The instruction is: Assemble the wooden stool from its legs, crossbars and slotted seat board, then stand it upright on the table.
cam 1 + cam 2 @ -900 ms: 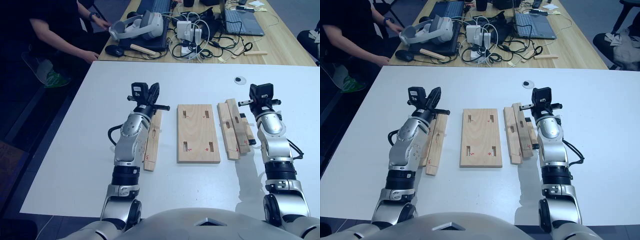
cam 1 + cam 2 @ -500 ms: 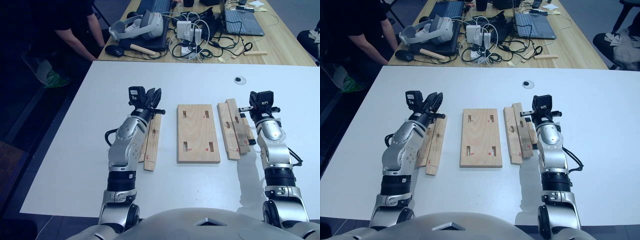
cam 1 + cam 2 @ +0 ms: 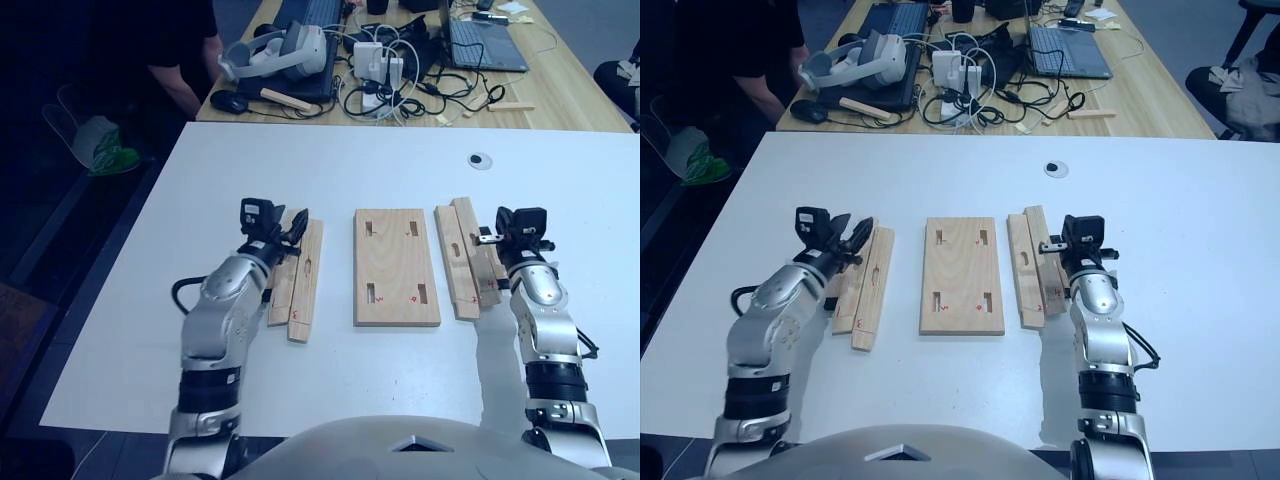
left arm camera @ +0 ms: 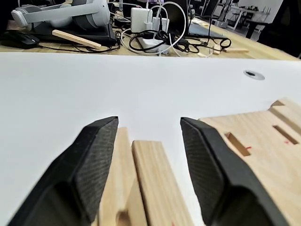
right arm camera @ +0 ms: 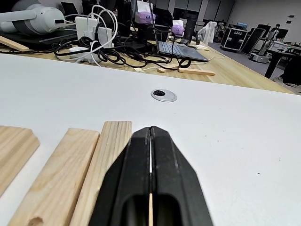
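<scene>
**Parts laid out, nothing joined: beware an empty grab**

The seat board (image 3: 396,266) lies flat mid-table, slots up, on the white table (image 3: 250,170). The left sticks (image 3: 300,280) lie at its 9 o'clock. The right sticks (image 3: 462,262) lie at its 3 o'clock, partly stacked.

The left tool (image 4: 148,125) hangs low over the far ends of the left sticks, fingers apart and held above them. Closing there would likely shut on air above the sticks. The right tool (image 5: 150,136) sits by the far end of the right sticks, fingers pressed together on nothing. A sideways sweep could scatter that loose stack; whether it touches wood I cannot tell.

Open room lies toward 12 o'clock, around the cable cap (image 3: 481,159) at 1 o'clock, and along the near edge at 6 o'clock. At 9 o'clock the table's side edge lies nearer than at 3 o'clock.
</scene>
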Robot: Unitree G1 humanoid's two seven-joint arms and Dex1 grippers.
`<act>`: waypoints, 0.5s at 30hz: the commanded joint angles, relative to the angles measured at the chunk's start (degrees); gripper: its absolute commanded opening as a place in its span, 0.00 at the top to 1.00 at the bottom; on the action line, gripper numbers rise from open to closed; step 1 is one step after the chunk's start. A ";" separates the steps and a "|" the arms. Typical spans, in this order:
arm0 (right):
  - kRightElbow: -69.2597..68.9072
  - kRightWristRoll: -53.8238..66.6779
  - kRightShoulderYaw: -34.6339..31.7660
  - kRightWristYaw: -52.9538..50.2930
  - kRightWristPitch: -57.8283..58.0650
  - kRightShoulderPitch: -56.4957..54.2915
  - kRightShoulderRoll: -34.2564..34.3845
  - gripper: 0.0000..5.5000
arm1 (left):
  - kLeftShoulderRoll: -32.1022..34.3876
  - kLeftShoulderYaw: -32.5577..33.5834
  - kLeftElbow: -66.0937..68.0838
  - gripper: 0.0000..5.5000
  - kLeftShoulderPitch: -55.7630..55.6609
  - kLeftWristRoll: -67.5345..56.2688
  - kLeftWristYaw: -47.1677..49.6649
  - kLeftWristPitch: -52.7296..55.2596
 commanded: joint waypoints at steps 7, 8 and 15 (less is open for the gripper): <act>-7.81 3.09 -1.61 -0.29 5.94 4.56 1.17 1.00 | 12.51 0.89 -11.79 0.27 11.79 6.84 0.65 9.96; -8.26 3.19 -1.72 -0.37 6.20 4.88 1.23 1.00 | 13.52 0.75 -11.93 0.24 12.39 7.67 0.31 9.74; -10.07 4.28 -2.37 -0.43 7.24 6.30 1.76 1.00 | 20.45 -1.05 -12.40 0.05 16.12 10.33 -4.78 10.54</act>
